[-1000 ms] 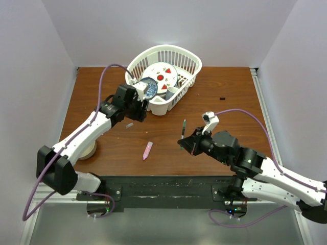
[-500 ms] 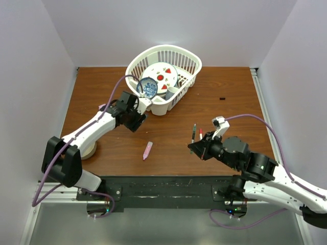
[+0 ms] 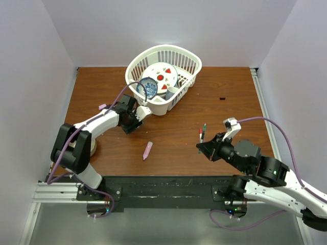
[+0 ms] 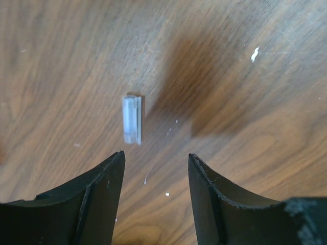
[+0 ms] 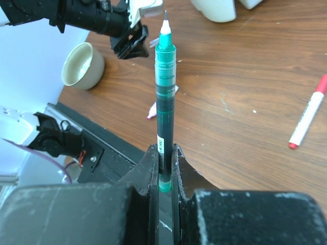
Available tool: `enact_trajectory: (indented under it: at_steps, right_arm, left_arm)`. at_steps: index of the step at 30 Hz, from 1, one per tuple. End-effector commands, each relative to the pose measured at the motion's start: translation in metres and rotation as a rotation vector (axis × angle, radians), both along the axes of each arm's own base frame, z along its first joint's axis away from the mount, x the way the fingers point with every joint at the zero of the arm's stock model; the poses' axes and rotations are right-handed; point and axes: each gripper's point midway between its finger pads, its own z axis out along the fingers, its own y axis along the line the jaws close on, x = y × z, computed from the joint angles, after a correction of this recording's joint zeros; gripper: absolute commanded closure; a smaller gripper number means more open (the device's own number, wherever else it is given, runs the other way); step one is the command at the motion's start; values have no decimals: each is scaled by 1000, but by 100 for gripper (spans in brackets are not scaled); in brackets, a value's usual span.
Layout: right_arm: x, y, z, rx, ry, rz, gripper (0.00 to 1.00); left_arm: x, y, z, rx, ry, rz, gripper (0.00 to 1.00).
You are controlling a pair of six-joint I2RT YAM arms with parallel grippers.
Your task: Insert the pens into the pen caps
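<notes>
Left gripper (image 4: 155, 166) hovering part open, empty, over clear cap (image 4: 131, 120); right gripper (image 5: 163, 155) clamping green pen (image 5: 164, 87); wood table (image 3: 235, 107), white walls (image 3: 30, 76) enclosing.

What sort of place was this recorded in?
Probably a robot test booth: a wooden table boxed in by plain white walls, robot arms bolted to a plate at its near edge, and staged props: a basket of dishes, a green pen in the right tool.
</notes>
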Motion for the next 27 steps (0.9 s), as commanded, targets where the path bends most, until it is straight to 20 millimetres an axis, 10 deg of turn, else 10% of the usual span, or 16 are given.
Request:
enact_trajectory:
  at_steps: [1,15,27]
  right_arm:
    - [7,-15,22,2,-51,-60,100]
    - [9,-22,27,-17,-66,-85,100]
    - [11,-24,31,-32,-78,-92,100]
  left_arm:
    - [26,-12,3,-34,-48,-35,43]
    - [39,-2,-21,9,-43,-1,44]
    - [13,-11,-29,-73,76,48,69]
